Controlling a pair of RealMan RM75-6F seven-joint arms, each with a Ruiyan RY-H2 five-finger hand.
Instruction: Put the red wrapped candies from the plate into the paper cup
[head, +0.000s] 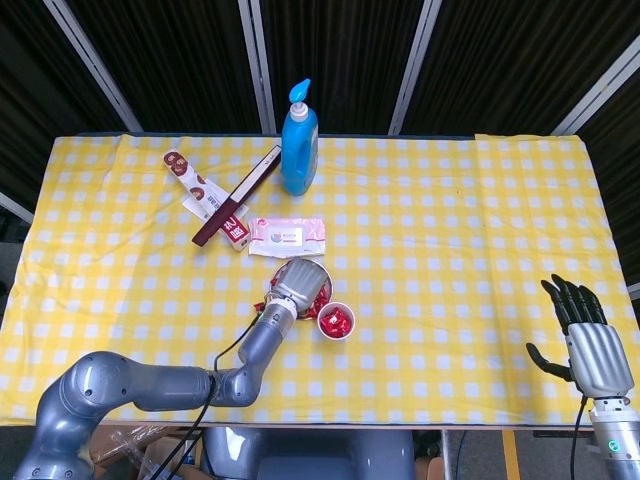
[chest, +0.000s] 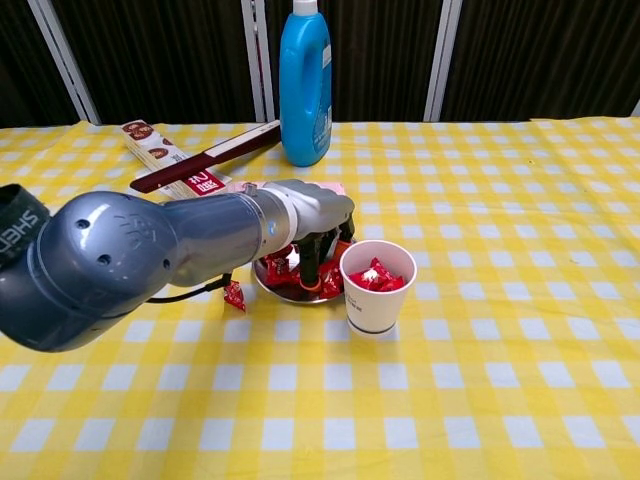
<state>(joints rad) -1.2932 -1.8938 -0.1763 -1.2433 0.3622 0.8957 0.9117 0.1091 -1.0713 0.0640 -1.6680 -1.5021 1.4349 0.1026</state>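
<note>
Head view: just below the middle of the frame, the left hand (head: 298, 281) hangs fingers-down over the plate (head: 270, 303), covering most of it; only a few red wrapped candies (head: 323, 291) peek out at its left and right edges. Whether it holds one cannot be told from here. The paper cup (head: 336, 321) stands just beside the plate, lower right, already with red candies inside. At the lower right corner the right hand (head: 585, 345) rests off the bench (head: 450, 250), fingers spread, holding nothing.

Chest view: at centre frame the left hand's fingers (chest: 310, 262) reach down among the candies (chest: 278, 262) on the plate (chest: 275, 287); a grip is not plainly visible. The cup (chest: 377, 285) sits touching or nearly touching the plate's right side. One stray candy (chest: 233, 295) lies on the cloth left of the plate.

The candies look small, glossy red, with twisted crinkly foil. They are probably light and slippery, so pinching the body between thumb and finger seems surest. The cup looks light and easily tipped.
</note>
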